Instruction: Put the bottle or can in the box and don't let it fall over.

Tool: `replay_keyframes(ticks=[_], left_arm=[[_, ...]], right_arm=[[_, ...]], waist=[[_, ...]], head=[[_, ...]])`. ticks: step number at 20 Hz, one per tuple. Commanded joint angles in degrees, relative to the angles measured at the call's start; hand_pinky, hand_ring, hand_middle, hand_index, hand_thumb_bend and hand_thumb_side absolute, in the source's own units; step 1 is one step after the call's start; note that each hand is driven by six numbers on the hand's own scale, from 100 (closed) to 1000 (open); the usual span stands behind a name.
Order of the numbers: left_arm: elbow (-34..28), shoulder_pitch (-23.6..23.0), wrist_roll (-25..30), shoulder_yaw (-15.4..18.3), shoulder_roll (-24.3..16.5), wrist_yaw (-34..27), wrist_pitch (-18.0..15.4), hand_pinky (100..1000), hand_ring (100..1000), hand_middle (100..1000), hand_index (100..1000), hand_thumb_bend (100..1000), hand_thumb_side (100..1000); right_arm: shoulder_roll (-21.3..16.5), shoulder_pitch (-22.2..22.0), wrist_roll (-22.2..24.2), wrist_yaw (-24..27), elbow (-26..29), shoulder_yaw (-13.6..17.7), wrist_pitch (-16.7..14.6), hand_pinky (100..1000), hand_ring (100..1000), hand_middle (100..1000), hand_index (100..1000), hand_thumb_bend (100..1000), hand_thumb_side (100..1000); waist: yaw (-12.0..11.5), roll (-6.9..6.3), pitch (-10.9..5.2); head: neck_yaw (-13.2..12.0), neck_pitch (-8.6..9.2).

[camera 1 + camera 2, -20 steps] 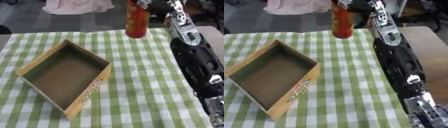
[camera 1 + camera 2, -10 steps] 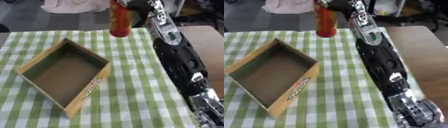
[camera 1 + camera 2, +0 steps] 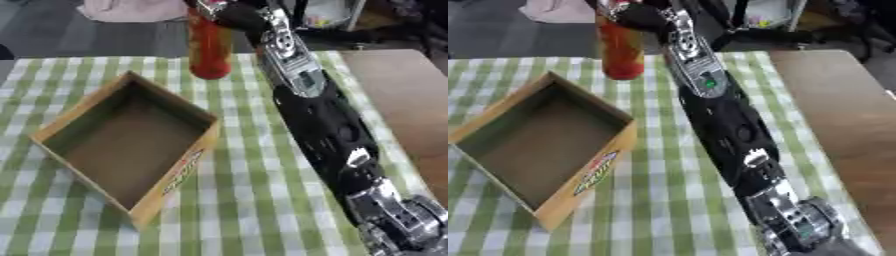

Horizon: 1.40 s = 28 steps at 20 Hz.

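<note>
The tall red plastic bottle (image 3: 209, 47) stands upright over the far part of the counter (image 3: 254, 200), which is covered in a green-and-white checked cloth; its base shows just beyond the far corner of the open brown cardboard box (image 3: 131, 142). Whether the base touches the cloth cannot be told. The right hand (image 3: 229, 11) is at the bottle's top, fingers curled round its upper part. The black and silver right arm (image 3: 328, 125) stretches from the lower right corner diagonally up across the counter to that hand. The box lies open side up, empty, with a printed label on its near side wall. Against the frames a second ago, the bottle has come leftward, closer to the box, and the arm has swung left with it.
</note>
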State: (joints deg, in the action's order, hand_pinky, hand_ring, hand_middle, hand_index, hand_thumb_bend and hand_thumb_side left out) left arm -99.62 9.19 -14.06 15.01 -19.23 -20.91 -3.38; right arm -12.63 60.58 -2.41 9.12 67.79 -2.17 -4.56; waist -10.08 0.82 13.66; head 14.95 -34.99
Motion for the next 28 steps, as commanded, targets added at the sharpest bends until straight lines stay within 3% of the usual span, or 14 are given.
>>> replay_keyframes(ticks=[1, 7, 8, 9, 10, 13, 22, 24, 25, 26, 28], left_arm=[[-0.83, 0.79, 0.06, 0.08, -1.36, -0.13, 0.16, 1000, 608, 834, 742, 100, 668], [-0.84, 1.25, 0.04, 0.08, -1.29, -0.29, 0.1, 1000, 608, 834, 742, 100, 668], [-0.84, 1.31, 0.02, 0.09, -1.29, -0.31, 0.09, 1000, 607, 834, 742, 100, 713], [-0.84, 1.36, -0.04, 0.12, -1.33, -0.3, 0.08, 1000, 607, 835, 741, 100, 668], [-0.86, 1.41, -0.13, 0.17, -1.36, -0.24, 0.06, 1000, 607, 834, 741, 100, 668], [-0.94, 1.59, -0.65, 0.47, -1.42, -0.3, -0.06, 1000, 607, 834, 741, 100, 668], [-1.02, 2.09, -2.27, 1.14, -1.55, -0.68, -0.25, 1000, 608, 834, 739, 100, 669], [-1.01, 2.18, -2.7, 1.29, -1.54, -0.73, -0.25, 1000, 609, 833, 740, 100, 670], [-0.97, 2.22, -2.93, 1.35, -1.53, -0.77, -0.22, 1000, 610, 833, 740, 100, 672], [-0.93, 2.26, -3.15, 1.41, -1.51, -0.81, -0.2, 1000, 610, 834, 741, 100, 673], [-0.9, 2.34, -3.52, 1.47, -1.47, -0.87, -0.18, 1000, 612, 835, 743, 101, 676]], right_arm=[[0.28, 1.1, -1.08, -0.17, 0.42, -0.31, 0.24, 100, 401, 707, 237, 177, 100], [1.79, 1.18, -0.73, 2.42, 0.33, -1.3, 0.99, 178, 465, 784, 295, 130, 100], [1.98, 1.14, -0.7, 3.14, 0.37, -1.41, 0.98, 191, 474, 798, 304, 148, 100], [2.15, 1.05, -0.68, 3.81, 0.35, -1.52, 1.03, 200, 483, 811, 315, 221, 100], [2.34, 0.91, -0.69, 4.34, 0.28, -1.61, 1.11, 208, 492, 825, 324, 178, 100], [3.08, 0.36, -0.78, 5.38, -0.18, -1.82, 1.05, 246, 523, 866, 335, 239, 100], [4.0, -0.52, 0.19, 6.39, -2.59, -2.05, 0.35, 288, 567, 923, 372, 259, 100], [4.19, -0.87, 0.81, 6.14, -3.33, -2.16, 0.24, 379, 656, 1000, 442, 293, 100], [4.3, -1.01, 1.28, 6.09, -3.67, -2.19, 0.05, 453, 747, 1000, 480, 330, 100], [4.4, -1.11, 1.94, 6.17, -4.03, -2.23, -0.21, 479, 779, 1000, 501, 344, 100], [4.49, -1.21, 3.59, 6.43, -4.66, -2.52, -0.95, 573, 914, 1000, 629, 450, 100]], waist=[[-0.19, -0.3, -1.07], [-0.75, -0.36, -0.82], [-0.86, -0.37, -0.76], [-0.97, -0.37, -0.69], [-1.11, -0.38, -0.6], [-1.63, -0.39, -0.28], [-3.26, -0.19, 0.25], [-3.3, -0.1, 0.31], [-3.29, -0.06, 0.34], [-3.29, -0.01, 0.38], [-3.27, 0.08, 0.45]], head=[[0.33, -0.35], [0.63, -0.17], [0.69, -0.1], [0.7, -0.04], [0.75, 0.05], [1.11, 0.32], [2.25, 0.82], [2.2, 0.89], [2.19, 0.95], [2.19, 1.04], [2.22, 1.13]])
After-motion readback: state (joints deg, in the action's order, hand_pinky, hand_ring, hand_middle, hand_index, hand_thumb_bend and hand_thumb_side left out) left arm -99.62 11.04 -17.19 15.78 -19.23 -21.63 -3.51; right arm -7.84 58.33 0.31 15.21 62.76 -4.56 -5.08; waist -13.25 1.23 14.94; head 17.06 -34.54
